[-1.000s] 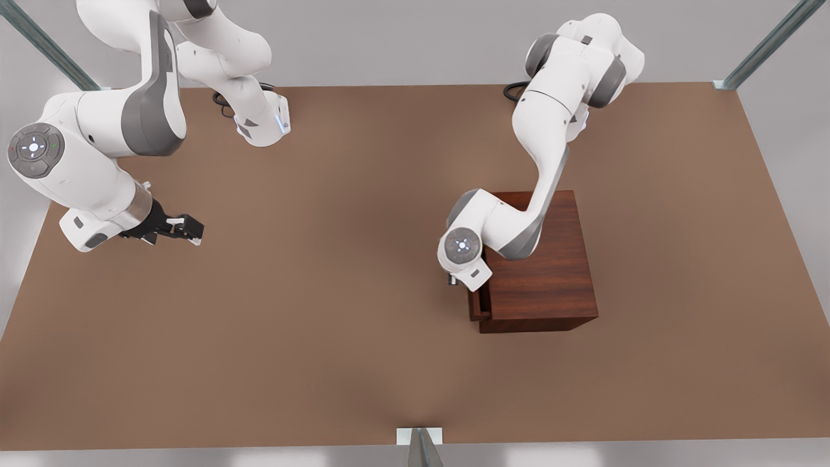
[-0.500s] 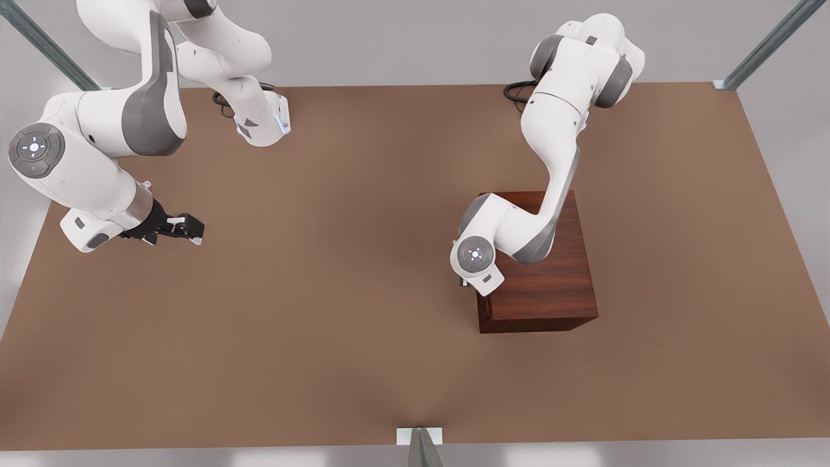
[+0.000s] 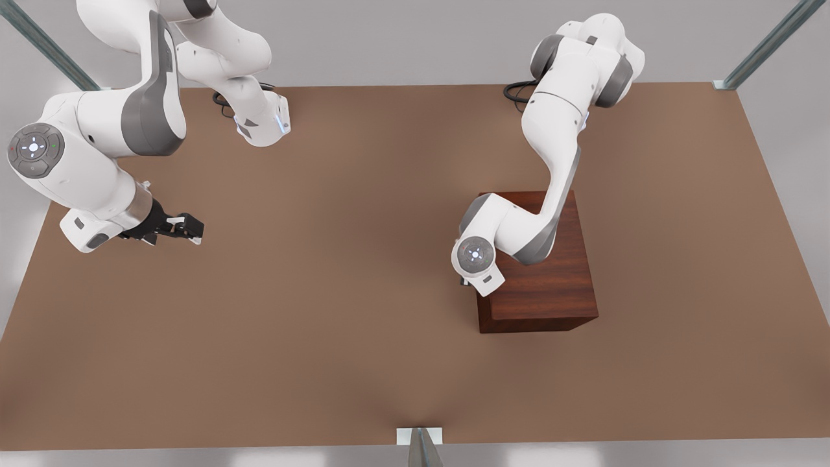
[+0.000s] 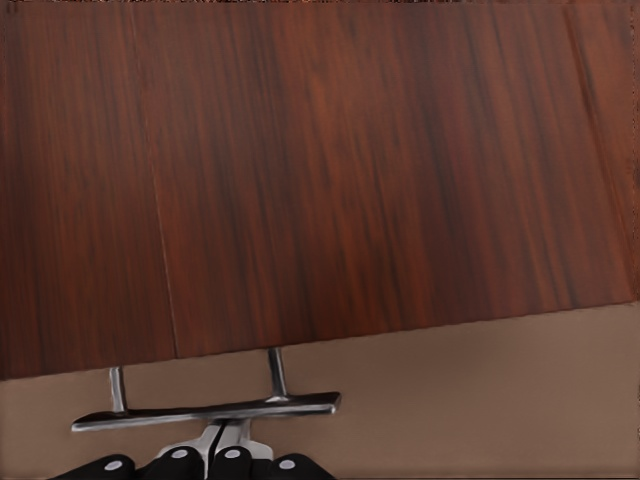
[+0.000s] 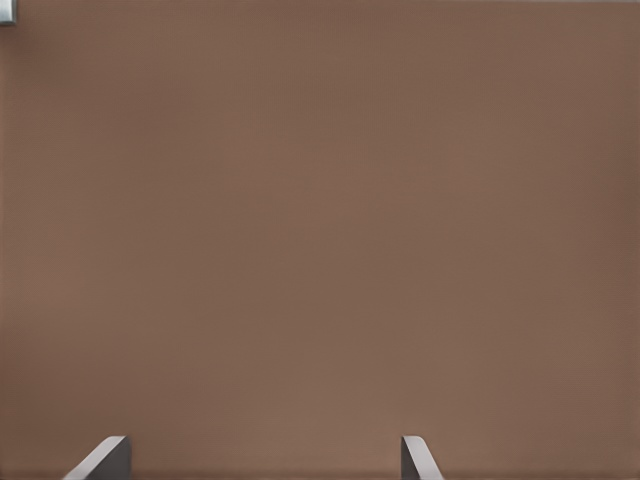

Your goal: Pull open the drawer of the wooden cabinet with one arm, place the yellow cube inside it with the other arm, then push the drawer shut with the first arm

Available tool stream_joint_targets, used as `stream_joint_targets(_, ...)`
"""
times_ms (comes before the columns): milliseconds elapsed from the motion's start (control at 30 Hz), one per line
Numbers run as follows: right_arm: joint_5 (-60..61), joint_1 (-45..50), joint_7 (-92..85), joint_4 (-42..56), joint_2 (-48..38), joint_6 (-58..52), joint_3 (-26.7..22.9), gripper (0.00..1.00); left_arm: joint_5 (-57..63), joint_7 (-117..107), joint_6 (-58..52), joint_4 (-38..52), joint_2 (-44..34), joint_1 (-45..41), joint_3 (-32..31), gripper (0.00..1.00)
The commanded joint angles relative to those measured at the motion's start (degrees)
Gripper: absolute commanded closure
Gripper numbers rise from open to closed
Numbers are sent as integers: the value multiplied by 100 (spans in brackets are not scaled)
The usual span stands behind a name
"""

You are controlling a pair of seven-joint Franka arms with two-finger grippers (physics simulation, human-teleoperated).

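The wooden cabinet (image 3: 541,272) stands on the brown worktop (image 3: 337,311) toward the front view's right, its drawer (image 4: 330,180) pushed in flush with the cabinet's face. The left arm bends over the cabinet's top, and its wrist hangs at the cabinet's face on the front view's left. In the left wrist view the left end effector (image 4: 215,440) sits at the drawer's silver bar handle (image 4: 205,410); whether its fingers are closed on the bar cannot be told. The right end effector (image 3: 185,228) hovers over bare worktop well apart from the cabinet, at the front view's left, where this arm waits. Its fingertips (image 5: 100,460) are spread wide apart and hold nothing.
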Motion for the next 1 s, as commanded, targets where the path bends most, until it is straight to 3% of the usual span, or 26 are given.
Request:
stream_joint_targets(0, 3, 0, -48, 3, -6, -3, -2, 0, -28, 21, -39, 36, -96, -31, -19, 79)
stream_joint_targets(100, 3, 0, -48, 3, -6, -3, -2, 0, -151, -200, -22, 80, -772, -5, -300, 77)
stream_joint_targets(133, 3, 0, -48, 3, -6, -3, -2, 0, -300, 421, -109, 80, -1019, 170, -309, 54)
stream_joint_targets(167, 3, 0, -48, 3, -6, -3, -2, 0, -441, 1263, -293, 80, -1185, 372, -300, 13)
stream_joint_targets(200, 3, 0, -48, 3, -6, -3, -2, 0, -415, 3124, -732, 80, -1388, 618, -222, 0)
stream_joint_targets(300, 3, 0, -48, 3, -6, -3, -2, 0, 253, 8707, -1384, 98, -1880, 1628, -177, 0)
stream_joint_targets(367, 3, 0, -48, 3, -6, -3, -2, 0, 297, 10522, -1481, 54, -2320, 2447, -238, 0)
stream_joint_targets(500, 3, 0, -66, 3, -6, -3, -2, 0, 983, 10769, -1498, -34, -2619, 2404, -502, 0)
stream_joint_targets(967, 3, -9, -83, 3, -6, 6, -2, 0, 992, 11173, -1481, 1, -2716, 2333, -485, 0)
